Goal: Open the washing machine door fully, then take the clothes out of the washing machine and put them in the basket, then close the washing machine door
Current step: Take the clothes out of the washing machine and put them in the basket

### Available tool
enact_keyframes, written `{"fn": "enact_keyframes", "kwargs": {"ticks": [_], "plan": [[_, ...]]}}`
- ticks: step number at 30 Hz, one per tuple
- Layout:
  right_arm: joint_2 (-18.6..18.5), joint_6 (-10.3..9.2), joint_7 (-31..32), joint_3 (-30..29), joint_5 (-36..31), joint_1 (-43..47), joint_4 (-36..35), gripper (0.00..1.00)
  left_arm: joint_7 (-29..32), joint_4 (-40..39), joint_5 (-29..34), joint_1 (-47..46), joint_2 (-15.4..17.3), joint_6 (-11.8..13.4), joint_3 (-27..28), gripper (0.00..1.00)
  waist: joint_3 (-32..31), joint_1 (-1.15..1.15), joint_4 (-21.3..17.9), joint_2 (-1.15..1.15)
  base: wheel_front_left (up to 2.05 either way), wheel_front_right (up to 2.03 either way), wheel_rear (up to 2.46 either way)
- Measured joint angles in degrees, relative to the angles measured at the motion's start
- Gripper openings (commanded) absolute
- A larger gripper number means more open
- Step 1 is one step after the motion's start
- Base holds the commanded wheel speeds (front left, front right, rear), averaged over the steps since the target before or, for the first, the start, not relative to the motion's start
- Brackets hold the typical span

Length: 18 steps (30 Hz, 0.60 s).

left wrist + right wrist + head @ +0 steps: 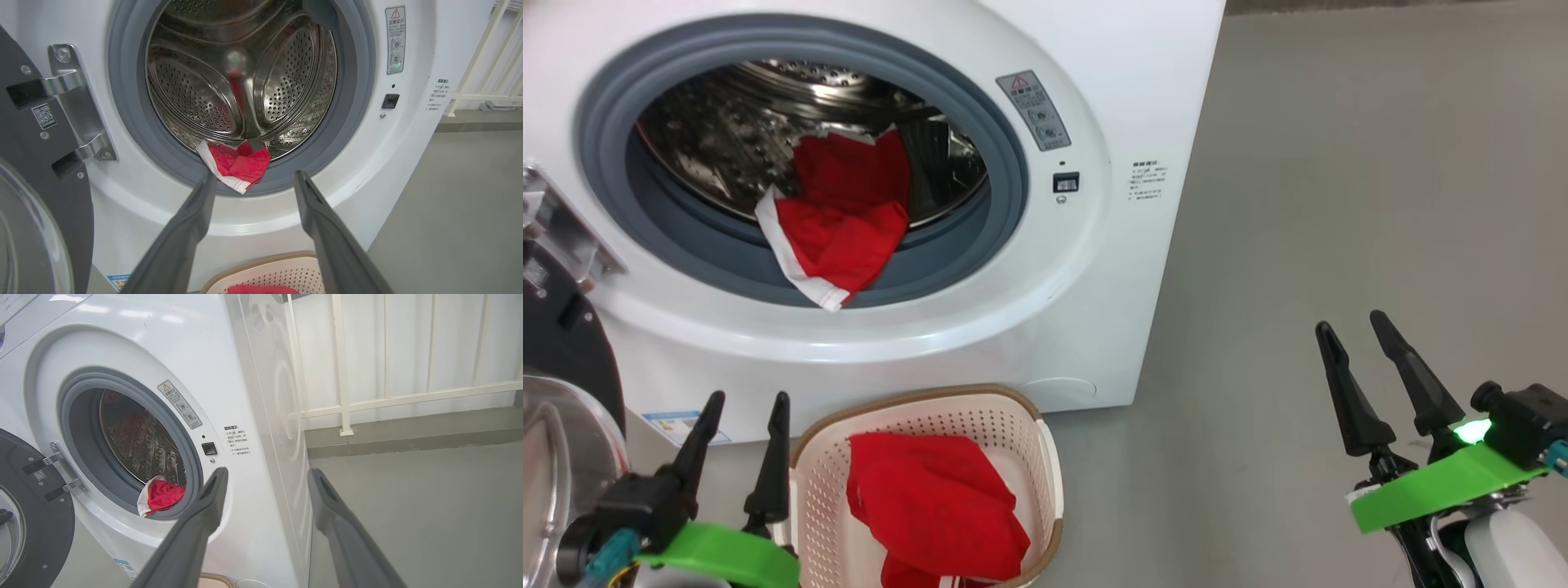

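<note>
Arms low, fingers pointing forward. left gripper (748,400) beside perforated basket (931,394), jaws apart, empty. right gripper (1351,322) over floor (1258,245), jaws apart. Soft red clothes (849,220) drape grey gasket (1005,163).

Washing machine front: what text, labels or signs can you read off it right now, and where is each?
No words are legible.
Grey label on the washing machine: red warning triangle; characters blurred.
Black print right of it: too small.
QR sticker on the washing machine door: code only.
Blue label, lower front: unreadable.
</note>
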Motion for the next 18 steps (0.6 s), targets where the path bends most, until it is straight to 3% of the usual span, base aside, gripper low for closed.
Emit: {"fn": "enact_keyframes", "kwargs": {"ticks": [11,18], "plan": [[-0.19,0.0,0.0,-0.82,-0.4,1.82,-0.48,1.0,0.0,-7.54,0.75,5.75,0.32,2.22,1.88,1.0,-1.65,0.0,0.35,0.0,0.0,0.0,0.0],[-0.24,0.0,0.0,-1.38,-0.49,1.89,-0.6,1.0,-0.01,-8.35,0.75,6.09,0.33,2.34,1.91,1.0,-1.46,0.0,0.65,0.0,0.0,0.0,0.0]]}}
